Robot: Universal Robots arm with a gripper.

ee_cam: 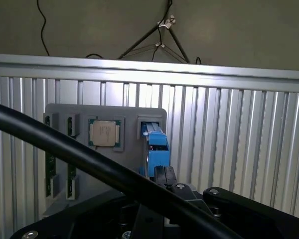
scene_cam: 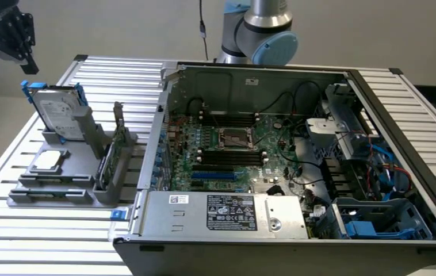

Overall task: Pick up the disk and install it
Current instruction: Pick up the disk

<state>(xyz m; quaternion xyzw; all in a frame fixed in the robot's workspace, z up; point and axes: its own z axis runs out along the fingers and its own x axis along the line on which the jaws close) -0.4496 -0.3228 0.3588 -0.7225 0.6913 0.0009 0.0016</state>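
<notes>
The disk (scene_cam: 55,112), a silver-grey drive with a pale label and blue bracket ends, stands upright in a grey holder (scene_cam: 76,190) at the exterior view's left. My gripper (scene_cam: 29,64) hangs above and slightly behind the disk, apart from it, shut and holding nothing. In the wrist view the shut fingertips (ee_cam: 164,175) sit just over the disk's blue bracket (ee_cam: 156,148), which is seen edge-on in the holder (ee_cam: 60,114).
A small square silver chip (scene_cam: 50,160) (ee_cam: 104,133) and a thin green card (scene_cam: 111,154) also sit in the holder. An open computer case (scene_cam: 202,215) takes up the slatted metal table (scene_cam: 26,230), with blue drive-bay parts (scene_cam: 371,225) at its near right corner. A black cable (ee_cam: 65,152) crosses the wrist view.
</notes>
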